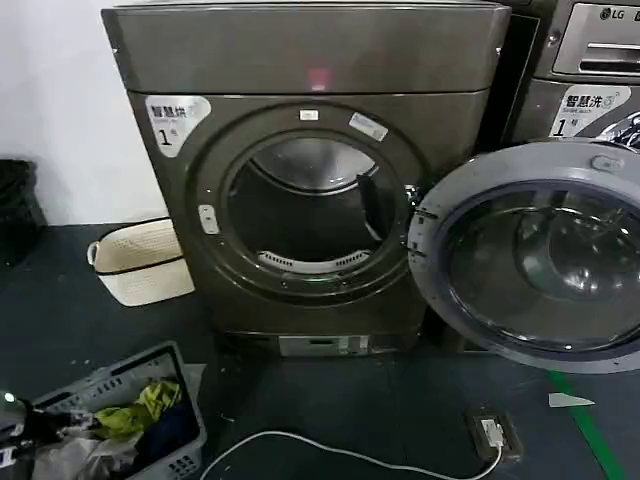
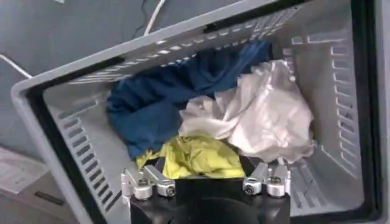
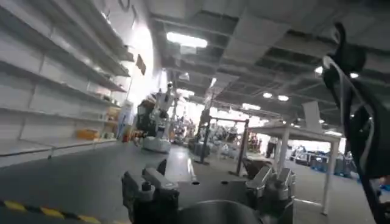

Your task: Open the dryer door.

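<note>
One door [image 1: 540,255] hangs swung wide off the right side of the dryer [image 1: 300,180], its grey inner face and dark glass turned toward the head camera, the drum mouth bare beside it. Neither claw is near it: the left claw [image 2: 206,182] hovers over a grey basket [image 2: 73,115] low at the left, well apart from the door, and the right claw [image 3: 207,189] points away into the room. The left claw's fingers stand apart with nothing between them, released; the right claw's fingers likewise stand spread and grasp nothing. The head view gives the whole dryer, with a small red light [image 1: 318,78] on its plain top panel and a white "1" sticker [image 1: 176,118] at its upper left corner, and part of the LG machine [image 1: 590,70] to its right behind the open door. The left wrist view looks straight down into the basket, where a blue cloth [image 2: 164,97], a white cloth [image 2: 262,115] and a yellow cloth [image 2: 195,155] lie heaped together, the yellow one nearest the claw. The right wrist view takes in a long hall with bare white shelves [image 3: 55,103] along one wall, ceiling lights and a white frame stand farther off. The floor [image 1: 400,400] is dark; on it sit a pale woven basket [image 1: 140,260] left of the dryer, a white cable [image 1: 330,452] running to a small box [image 1: 492,432], and a green stripe [image 1: 595,430] at the right.
</note>
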Robot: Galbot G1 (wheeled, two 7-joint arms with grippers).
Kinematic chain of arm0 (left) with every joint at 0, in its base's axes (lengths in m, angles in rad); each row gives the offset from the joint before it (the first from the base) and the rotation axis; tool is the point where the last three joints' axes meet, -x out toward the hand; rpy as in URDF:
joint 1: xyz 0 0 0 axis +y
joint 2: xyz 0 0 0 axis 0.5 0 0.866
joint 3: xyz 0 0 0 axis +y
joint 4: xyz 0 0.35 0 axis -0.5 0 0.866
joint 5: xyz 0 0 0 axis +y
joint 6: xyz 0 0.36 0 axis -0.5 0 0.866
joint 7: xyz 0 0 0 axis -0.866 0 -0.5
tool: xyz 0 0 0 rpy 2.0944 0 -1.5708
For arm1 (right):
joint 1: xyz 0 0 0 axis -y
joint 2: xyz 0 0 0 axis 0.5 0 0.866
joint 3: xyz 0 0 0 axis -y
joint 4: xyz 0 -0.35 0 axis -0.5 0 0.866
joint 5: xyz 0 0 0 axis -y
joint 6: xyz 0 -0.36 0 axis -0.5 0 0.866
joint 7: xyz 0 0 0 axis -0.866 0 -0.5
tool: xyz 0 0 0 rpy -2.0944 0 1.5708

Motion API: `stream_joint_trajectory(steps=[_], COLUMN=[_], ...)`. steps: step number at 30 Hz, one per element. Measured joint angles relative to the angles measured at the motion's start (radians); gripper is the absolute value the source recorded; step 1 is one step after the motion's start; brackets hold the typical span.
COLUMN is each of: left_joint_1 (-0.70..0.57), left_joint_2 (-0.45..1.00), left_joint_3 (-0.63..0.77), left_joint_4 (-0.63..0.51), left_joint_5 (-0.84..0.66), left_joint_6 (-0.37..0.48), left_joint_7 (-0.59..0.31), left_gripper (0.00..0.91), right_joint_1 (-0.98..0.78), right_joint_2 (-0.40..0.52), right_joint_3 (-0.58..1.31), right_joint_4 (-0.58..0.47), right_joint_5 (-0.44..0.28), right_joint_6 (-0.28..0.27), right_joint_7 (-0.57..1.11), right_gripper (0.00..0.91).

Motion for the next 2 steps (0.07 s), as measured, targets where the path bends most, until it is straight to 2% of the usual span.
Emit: stream_joint_trajectory(steps=[2], left_joint_1=[0.006], left_joint_2=[-0.005], left_joint_3=[0.0], left_joint_4=[0.005], left_joint_5=[0.005], left_joint_6=[0.0], left_joint_7=[0.0], left_gripper=[0.907], right_joint_1=[0.0], right_joint_2=[0.003], right_joint_3=[0.001], right_joint_4=[0.003], right_joint_5=[0.002], right_joint_6=[0.003], right_joint_7=[0.001], right_gripper=[0.907])
